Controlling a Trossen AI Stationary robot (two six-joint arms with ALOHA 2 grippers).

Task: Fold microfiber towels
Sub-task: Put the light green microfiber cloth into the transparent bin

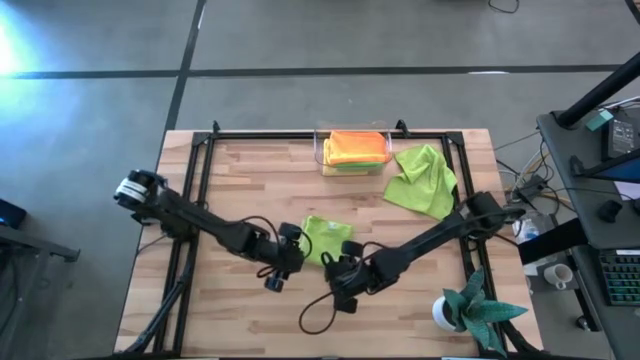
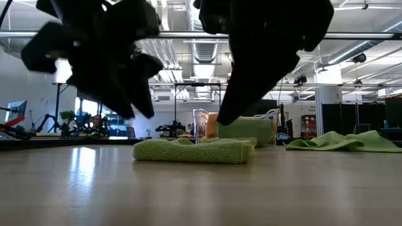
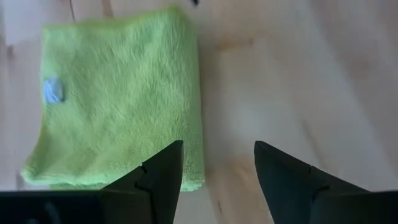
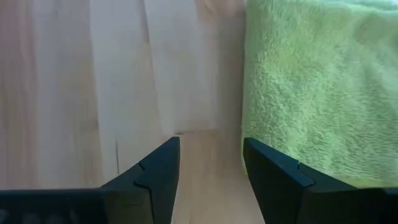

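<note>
A light butcher-block table [image 1: 250, 190] with a black frame along its edges is sitting on a grey concrete floor [image 1: 300, 50], and the low view is looking across its pale top into a bright workshop with ceiling ducts and stands in the distance. A folded lime green towel [image 1: 325, 238] is lying flat near the middle of the table, showing a small blue tag in the left wrist view [image 3: 53, 91]. The left gripper [image 1: 284, 262] is hovering just beside that towel's left edge with its fingers [image 3: 158, 180] spread apart and holding nothing. The right gripper [image 1: 345, 268] is hanging just beside the towel's near right corner, its fingers [image 4: 273, 174] likewise parted and empty, bare wood showing between them. A clear plastic bin [image 1: 352, 150] is standing at the far edge of the table, holding an orange towel [image 1: 356, 144] stacked on a yellow one. Another lime green towel [image 1: 424, 180] is lying crumpled and unfolded just to the right of the bin. A teal spiky-leaved plant [image 1: 478, 305] in a white pot is standing at the near right corner. A desk with cables and a keyboard is standing off the right side.
</note>
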